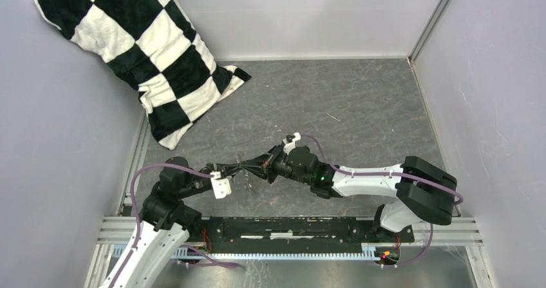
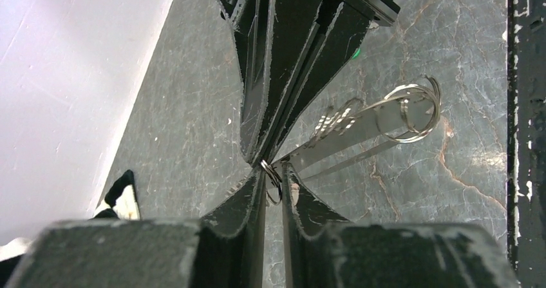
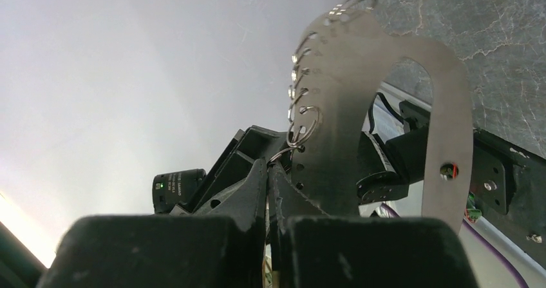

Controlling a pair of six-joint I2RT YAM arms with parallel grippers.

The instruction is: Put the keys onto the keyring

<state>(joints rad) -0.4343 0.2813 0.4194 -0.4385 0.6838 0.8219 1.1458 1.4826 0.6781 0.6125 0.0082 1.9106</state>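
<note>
Keyring [image 3: 444, 107] held above table [image 1: 360, 101]; left gripper [image 2: 273, 175] nearly closed on its ring-strung edge; right gripper [image 3: 267, 169] pinched shut on same edge.

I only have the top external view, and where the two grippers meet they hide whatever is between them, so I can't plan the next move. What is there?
Observer: In the left wrist view, the left gripper is closed on a small split ring.
Operator: Where is the keyring itself?
Observer: It is up off the table. In the right wrist view the keyring stands just beside the right gripper, with a row of rings strung along one edge.
Operator: And the right gripper, open or shut?
Observer: Shut. The left wrist view shows it closed, meeting the left gripper tip to tip at that split ring.
</note>
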